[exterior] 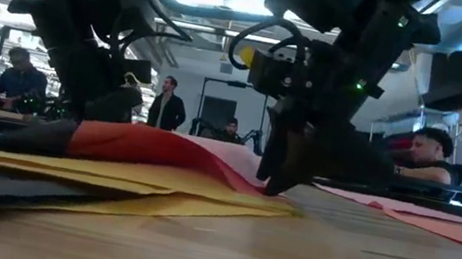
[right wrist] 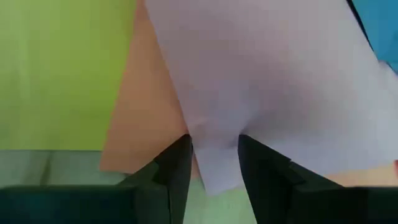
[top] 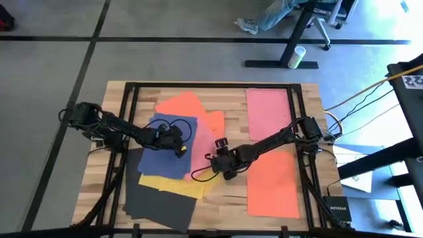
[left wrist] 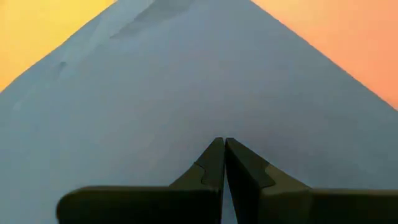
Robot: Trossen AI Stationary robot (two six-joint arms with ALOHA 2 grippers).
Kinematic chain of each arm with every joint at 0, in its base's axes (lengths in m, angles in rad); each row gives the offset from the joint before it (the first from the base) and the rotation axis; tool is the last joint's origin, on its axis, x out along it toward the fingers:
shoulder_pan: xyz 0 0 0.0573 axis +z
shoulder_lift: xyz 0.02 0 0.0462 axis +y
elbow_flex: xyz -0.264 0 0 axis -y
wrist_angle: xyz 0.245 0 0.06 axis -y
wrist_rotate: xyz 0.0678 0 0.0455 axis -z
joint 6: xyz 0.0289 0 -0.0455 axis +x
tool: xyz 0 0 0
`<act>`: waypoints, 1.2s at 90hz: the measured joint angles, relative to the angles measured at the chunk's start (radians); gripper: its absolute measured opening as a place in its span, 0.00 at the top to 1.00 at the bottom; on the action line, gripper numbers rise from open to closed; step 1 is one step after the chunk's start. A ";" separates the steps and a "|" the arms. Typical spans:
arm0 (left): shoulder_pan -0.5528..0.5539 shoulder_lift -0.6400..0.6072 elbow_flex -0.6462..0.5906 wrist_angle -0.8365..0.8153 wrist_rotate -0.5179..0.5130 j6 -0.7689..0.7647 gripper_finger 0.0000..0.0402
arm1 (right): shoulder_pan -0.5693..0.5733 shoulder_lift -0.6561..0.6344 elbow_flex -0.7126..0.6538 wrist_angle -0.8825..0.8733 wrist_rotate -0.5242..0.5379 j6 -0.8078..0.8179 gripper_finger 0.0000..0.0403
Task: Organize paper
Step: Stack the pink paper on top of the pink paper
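Between the right gripper's (right wrist: 214,158) partly open fingers lies a pale pink sheet's (right wrist: 273,87) corner, not yet pinched; thin, limp paper, best taken at its edge. The left gripper (left wrist: 222,163), fingers closed, presses the navy sheet (left wrist: 186,81).

A pile (top: 158,201) of overlapping sheets is spread over the left and middle of the table (top: 132,92). Two single sheets are laid apart from it on the right side. In the high view one (top: 268,112) is placed toward the upper edge and the other (top: 272,188) below it, with a bare strip between them. The left gripper (top: 178,147) is set down on the pile's top sheet (top: 162,165). The right gripper (top: 221,149) is placed just beside it, at the pile's right edge, with a sheet corner (right wrist: 214,168) seen between its fingers.
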State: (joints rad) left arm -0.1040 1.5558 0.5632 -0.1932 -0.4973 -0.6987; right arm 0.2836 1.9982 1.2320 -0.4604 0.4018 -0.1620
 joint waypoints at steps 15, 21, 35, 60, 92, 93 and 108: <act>0.000 0.000 0.000 0.000 0.001 0.000 1.00 | 0.034 -0.007 0.021 -0.011 0.074 -0.004 0.70; -0.001 0.000 0.000 0.000 0.001 0.003 1.00 | 0.040 -0.008 0.023 -0.009 0.102 -0.023 0.72; -0.001 0.000 0.000 0.000 0.004 0.001 1.00 | 0.036 -0.008 0.013 0.004 0.122 -0.027 0.90; -0.001 0.000 0.000 0.000 0.006 0.009 1.00 | 0.038 -0.008 0.014 -0.008 0.188 -0.057 1.00; -0.001 -0.040 0.015 -0.019 0.028 0.033 1.00 | 0.075 -0.008 0.083 -0.103 0.220 -0.070 1.00; -0.001 -0.043 0.015 -0.020 0.032 0.035 1.00 | 0.077 -0.008 0.087 -0.107 0.220 -0.070 1.00; -0.010 -0.096 0.019 -0.022 0.062 0.060 1.00 | 0.100 -0.009 0.132 -0.138 0.235 -0.072 1.00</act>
State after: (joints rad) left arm -0.1143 1.4599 0.5821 -0.2152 -0.4355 -0.6387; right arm 0.3836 1.9888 1.3636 -0.5987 0.6365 -0.2344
